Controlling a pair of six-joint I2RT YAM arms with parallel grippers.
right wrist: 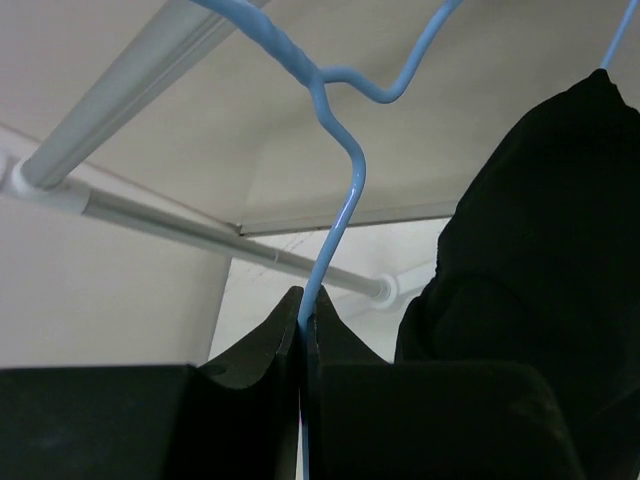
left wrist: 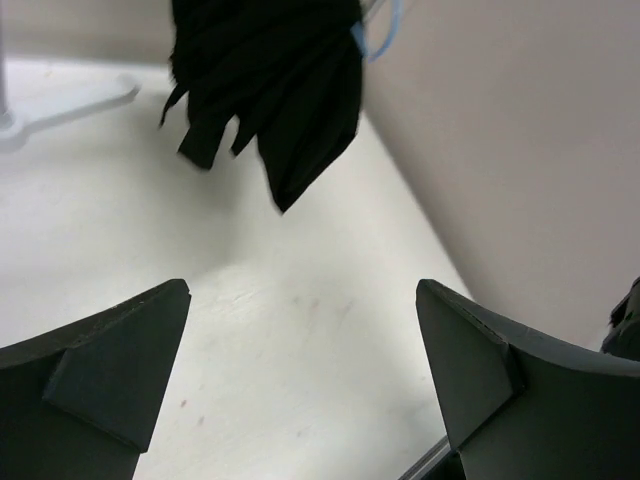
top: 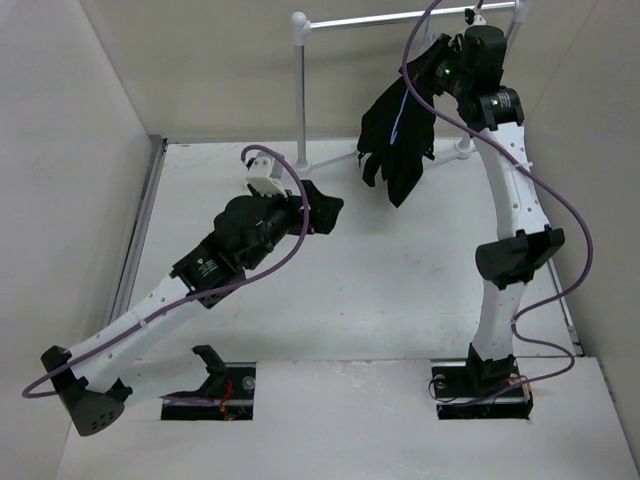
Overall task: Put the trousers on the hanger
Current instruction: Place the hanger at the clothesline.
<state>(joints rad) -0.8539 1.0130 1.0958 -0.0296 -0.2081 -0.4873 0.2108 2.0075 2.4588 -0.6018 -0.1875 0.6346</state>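
Pale walls box in a white table (top: 380, 300), with a white rack (top: 300, 90) standing at its far side. From above, the right arm reaches up and far, its right hand (top: 445, 70) just below the rack's top rail. The trousers (top: 395, 130) hang in a dark bunch to that hand's left, clear of the table, with a thin blue line of the hanger (top: 401, 110) showing down their front.

Only the right wrist view shows the grip. The right hand (right wrist: 302, 310) is closed on the hanger (right wrist: 345, 200), its two fingers pinching the blue wire below the twisted neck. The trousers (right wrist: 540, 250) are draped over the wire to the right, and the rack (right wrist: 120, 110) crosses behind. Whether the hook touches the rail cannot be told.

The left hand (top: 320, 212) is held high over the middle of the table, well apart from the cloth. Its own view shows the left hand (left wrist: 302, 288) spread wide with nothing between the fingers. Ahead of it are the dangling ends of the trousers (left wrist: 270, 70), a loop of hanger (left wrist: 385, 35) beside them, and a rack foot (left wrist: 60, 105) far left.

A purple cable (top: 560, 220) loops along the right arm and crosses in front of the top rail.
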